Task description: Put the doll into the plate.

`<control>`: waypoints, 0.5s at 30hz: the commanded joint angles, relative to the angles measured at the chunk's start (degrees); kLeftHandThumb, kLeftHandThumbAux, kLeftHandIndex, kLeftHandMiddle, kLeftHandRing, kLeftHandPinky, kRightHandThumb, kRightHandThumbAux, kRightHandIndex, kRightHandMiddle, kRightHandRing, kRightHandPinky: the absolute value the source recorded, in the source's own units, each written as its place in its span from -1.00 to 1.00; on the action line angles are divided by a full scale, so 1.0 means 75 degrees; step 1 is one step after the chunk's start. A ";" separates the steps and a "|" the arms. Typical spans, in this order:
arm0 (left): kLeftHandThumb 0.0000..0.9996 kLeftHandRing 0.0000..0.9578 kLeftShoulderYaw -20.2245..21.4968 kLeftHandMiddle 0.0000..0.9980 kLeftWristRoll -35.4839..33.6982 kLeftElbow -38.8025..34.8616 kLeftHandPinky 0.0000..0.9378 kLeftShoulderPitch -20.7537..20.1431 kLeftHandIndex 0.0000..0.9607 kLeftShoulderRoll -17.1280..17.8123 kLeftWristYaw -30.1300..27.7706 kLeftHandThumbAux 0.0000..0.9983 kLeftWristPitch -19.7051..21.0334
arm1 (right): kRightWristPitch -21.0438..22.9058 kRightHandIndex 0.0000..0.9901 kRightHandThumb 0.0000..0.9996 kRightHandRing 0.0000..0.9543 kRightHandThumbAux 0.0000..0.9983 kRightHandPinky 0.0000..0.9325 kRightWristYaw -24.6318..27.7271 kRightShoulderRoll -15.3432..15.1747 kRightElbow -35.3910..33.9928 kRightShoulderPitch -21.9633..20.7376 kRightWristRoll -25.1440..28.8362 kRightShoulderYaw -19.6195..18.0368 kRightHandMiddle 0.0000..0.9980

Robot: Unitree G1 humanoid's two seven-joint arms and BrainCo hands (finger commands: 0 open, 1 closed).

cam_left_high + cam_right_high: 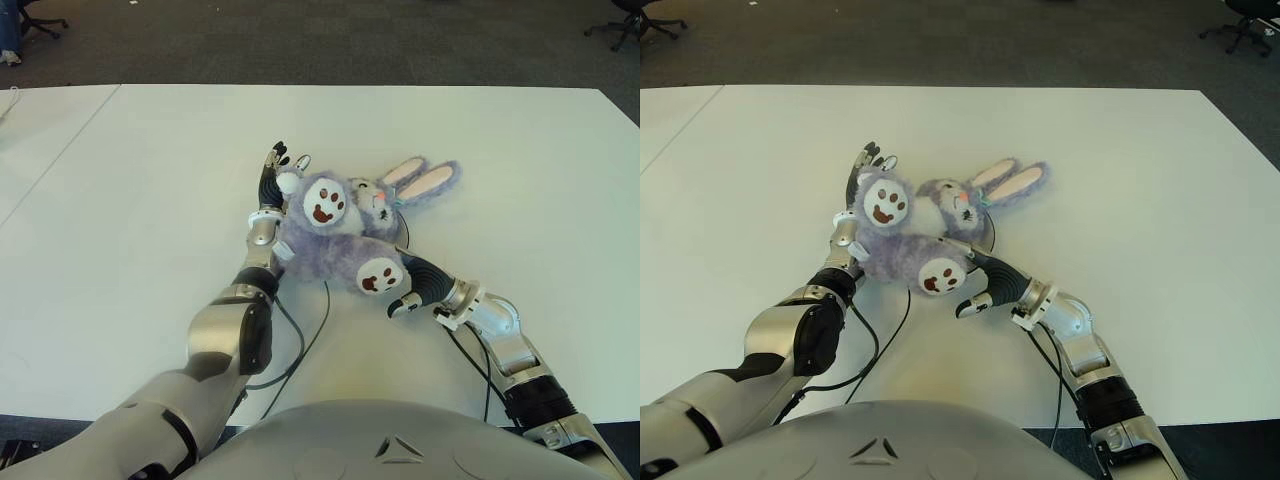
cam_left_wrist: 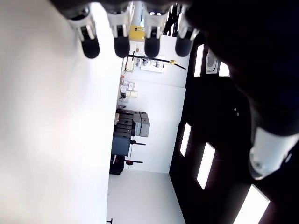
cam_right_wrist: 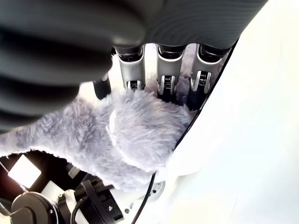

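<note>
Doll (image 1: pixel 335 240), a soft, light plush rabbit, lies on the bench (image 1: pixel 120 200) between both hands: left hand (image 1: pixel 272 190) open-fingered beside it, right hand (image 1: pixel 415 285) open against its body. Fur compresses, so grip the torso.

A fluffy purple rabbit doll (image 1: pixel 335 235) lies on its back, soles up, ears stretched rightward

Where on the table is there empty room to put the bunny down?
Crowded only in the middle near the robot: the bunny doll lies squeezed between the left hand and right hand. The white table is bare beyond the ears and out toward both side edges. No plate shows.
</note>
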 commanded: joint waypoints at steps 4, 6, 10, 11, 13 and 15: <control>-1.00 -1.00 0.0084 -0.98 -0.0063 0.1045 -0.99 0.1561 -1.00 -0.0140 0.0076 0.22 0.1184 | 0.1030 -1.00 -1.00 -1.00 -0.24 -1.00 0.0389 -0.0117 0.0278 0.0072 -0.0121 0.0282 -1.00; -1.00 -1.00 0.0076 -0.98 -0.0056 0.1045 -1.00 0.1560 -1.00 -0.0140 0.0080 0.25 0.1186 | 0.1105 -1.00 -1.00 -1.00 -0.23 -1.00 0.0398 -0.0115 0.0262 0.0065 -0.0095 0.0273 -1.00; -1.00 -1.00 0.0088 -0.98 -0.0074 0.1041 -1.00 0.1554 -1.00 -0.0145 0.0055 0.25 0.1171 | 0.1124 -1.00 -0.99 -1.00 -0.23 -1.00 0.0400 -0.0105 0.0272 0.0042 -0.0078 0.0253 -1.00; -1.00 -1.00 0.0090 -0.98 -0.0076 0.1041 -1.00 0.1555 -1.00 -0.0142 0.0050 0.26 0.1173 | 0.1122 -1.00 -0.99 -1.00 -0.23 -1.00 0.0402 -0.0108 0.0268 0.0039 -0.0074 0.0247 -1.00; -1.00 -1.00 0.0108 -0.98 -0.0096 0.1039 -1.00 0.1556 -1.00 -0.0139 0.0013 0.25 0.1147 | 0.1107 -1.00 -0.99 -1.00 -0.24 -1.00 0.0404 -0.0106 0.0274 0.0024 -0.0078 0.0245 -1.00; -1.00 -1.00 0.0119 -0.98 -0.0108 0.1039 -1.00 0.1551 -1.00 -0.0138 -0.0004 0.25 0.1147 | 0.1103 -1.00 -0.99 -1.00 -0.24 -1.00 0.0411 -0.0102 0.0285 0.0009 -0.0075 0.0245 -1.00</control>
